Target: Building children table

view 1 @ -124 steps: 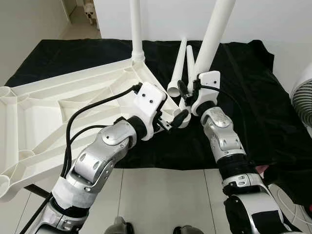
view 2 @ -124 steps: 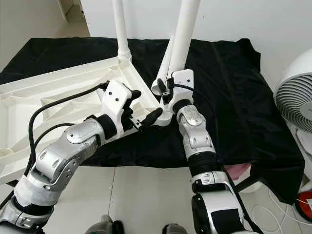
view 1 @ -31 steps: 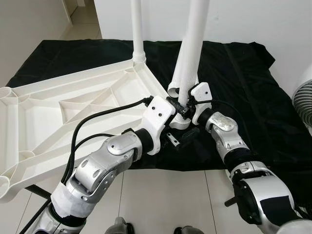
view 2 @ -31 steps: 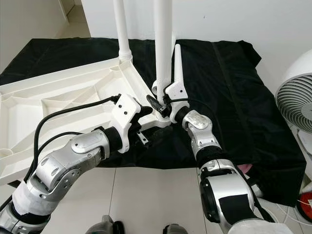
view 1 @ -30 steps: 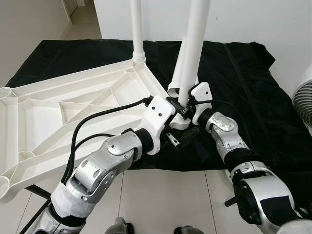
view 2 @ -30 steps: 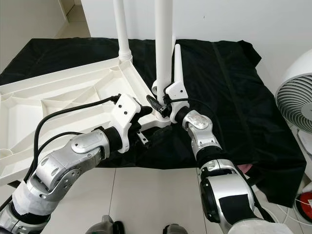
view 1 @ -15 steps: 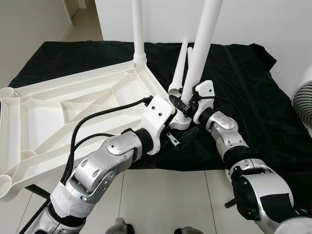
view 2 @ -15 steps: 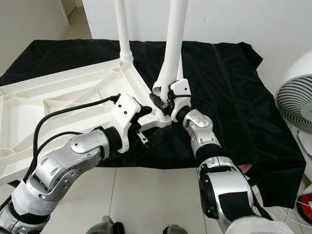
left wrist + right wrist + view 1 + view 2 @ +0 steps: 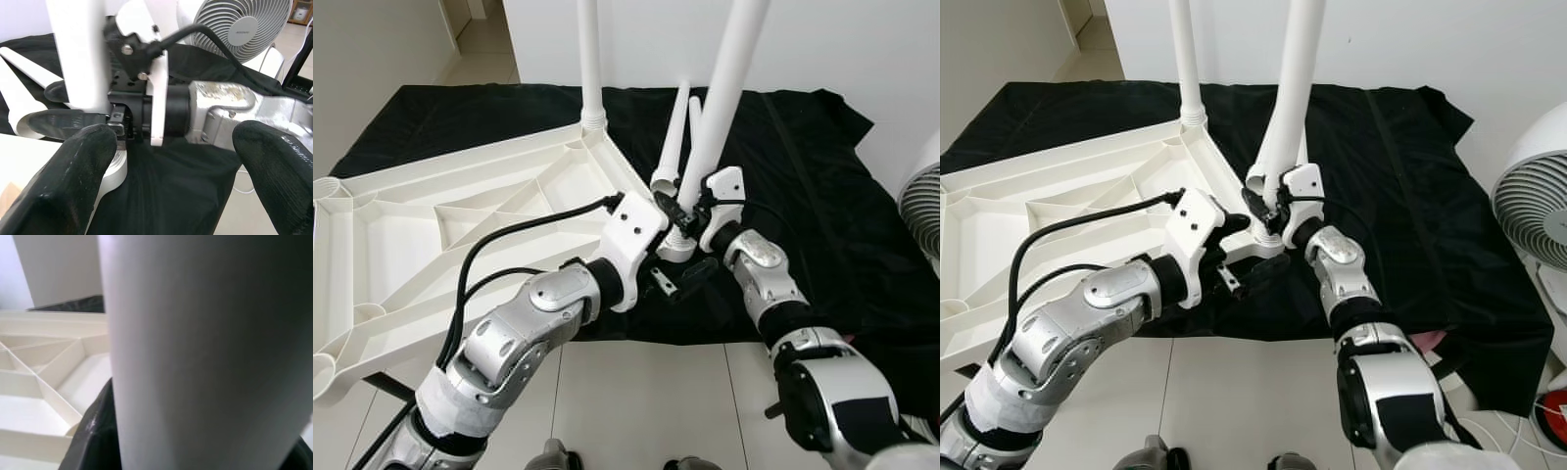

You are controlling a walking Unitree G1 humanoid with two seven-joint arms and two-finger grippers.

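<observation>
A white plastic tabletop point(image 9: 460, 211) lies upside down on a black cloth point(image 9: 803, 186). One white leg point(image 9: 590, 59) stands upright in its far corner. At the near corner socket point(image 9: 677, 247), my right gripper point(image 9: 684, 209) is shut on the base of a second white leg point(image 9: 724, 88), which leans to the right. In the right wrist view this leg point(image 9: 195, 357) is seen very close. My left gripper point(image 9: 681, 260) is open just below the socket, one finger point(image 9: 73, 166) against the socket's ring. Two loose legs point(image 9: 675, 127) lie on the cloth behind.
A white fan point(image 9: 1533, 206) stands on the floor to the right, also seen in the left wrist view as the fan point(image 9: 239, 29). The tabletop overhangs the cloth's front edge over pale floor tiles point(image 9: 646, 392). A white wall rises behind.
The leg in my right gripper stood almost upright a second ago and now leans with its top to the right. My left gripper has stayed by the socket.
</observation>
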